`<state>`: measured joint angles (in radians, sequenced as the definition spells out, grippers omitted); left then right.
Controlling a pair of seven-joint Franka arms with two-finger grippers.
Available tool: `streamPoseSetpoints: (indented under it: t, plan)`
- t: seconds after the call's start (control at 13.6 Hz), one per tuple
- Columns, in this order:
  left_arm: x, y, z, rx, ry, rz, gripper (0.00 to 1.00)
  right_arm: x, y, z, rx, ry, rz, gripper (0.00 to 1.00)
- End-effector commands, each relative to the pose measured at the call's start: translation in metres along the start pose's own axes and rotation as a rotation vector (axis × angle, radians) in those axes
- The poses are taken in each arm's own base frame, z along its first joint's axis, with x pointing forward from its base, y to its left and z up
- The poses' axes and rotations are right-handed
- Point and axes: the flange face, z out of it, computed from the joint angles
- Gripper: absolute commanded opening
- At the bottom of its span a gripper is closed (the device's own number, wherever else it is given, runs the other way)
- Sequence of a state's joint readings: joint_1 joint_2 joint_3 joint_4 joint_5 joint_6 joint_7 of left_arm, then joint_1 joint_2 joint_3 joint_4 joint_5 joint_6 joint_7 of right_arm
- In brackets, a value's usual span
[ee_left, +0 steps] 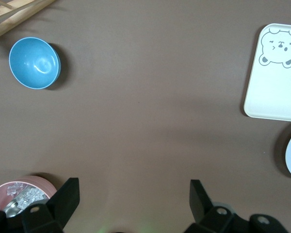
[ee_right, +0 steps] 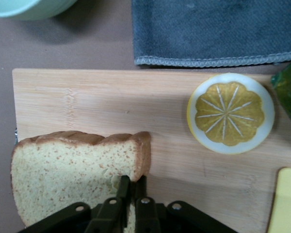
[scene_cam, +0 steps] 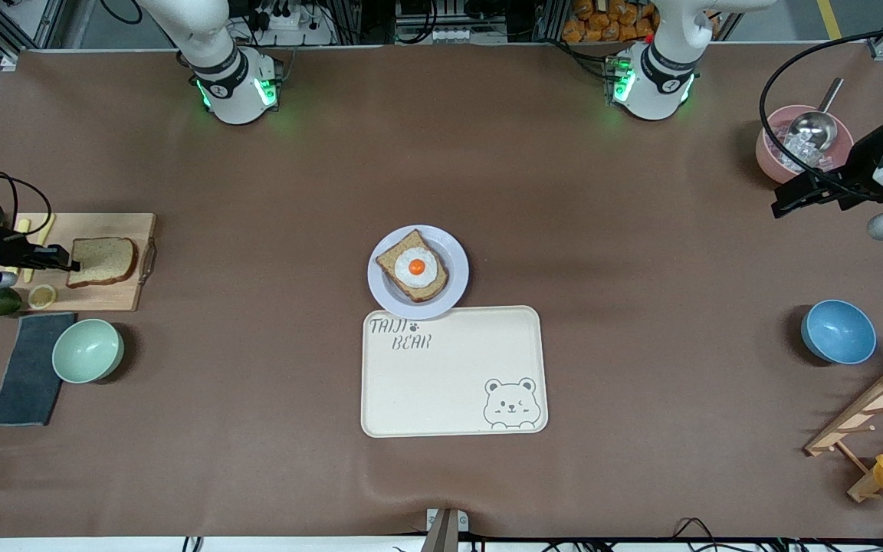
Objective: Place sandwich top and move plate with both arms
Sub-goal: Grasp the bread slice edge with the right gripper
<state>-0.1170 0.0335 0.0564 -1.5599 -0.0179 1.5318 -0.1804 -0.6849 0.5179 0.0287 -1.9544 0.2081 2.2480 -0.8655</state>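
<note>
- Now the right gripper (ee_right: 128, 187) is pinched shut on the sandwich top (scene_cam: 103, 261), which lies on the cutting board (scene_cam: 116, 297).
- Left gripper (ee_left: 131, 199) waits wide open, holding nothing, over bare table.
- Egg slice (scene_cam: 415, 267) sits uncovered on the plate (scene_cam: 453, 261); placing and plate move remain.

Matt wooden cutting board (ee_right: 136, 121), grey cloth towel (ee_right: 218, 31), glossy blue bowl (ee_left: 35, 63).
</note>
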Motion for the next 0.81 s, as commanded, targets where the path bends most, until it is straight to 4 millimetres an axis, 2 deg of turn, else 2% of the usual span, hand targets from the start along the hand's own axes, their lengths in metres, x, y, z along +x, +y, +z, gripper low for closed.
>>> streamPoseSetpoints:
  t: [0.0,0.22,0.37,0.74]
  plan:
    - [-0.002,0.001,-0.003,-0.013,0.004,0.016,1.0,-0.004,0.002,0.007,0.022,0.008,0.0,0.0]
    - [-0.005,0.004,-0.009,-0.016,0.016,0.023,1.0,0.003,0.0,-0.003,0.027,0.008,-0.008,0.0]
    - [-0.011,0.023,-0.006,-0.001,0.006,0.022,1.0,0.014,-0.006,-0.01,0.034,0.001,-0.034,0.0]
    - [-0.01,0.02,-0.028,-0.021,0.056,0.019,1.0,0.047,-0.036,-0.034,0.112,-0.028,-0.005,0.0]
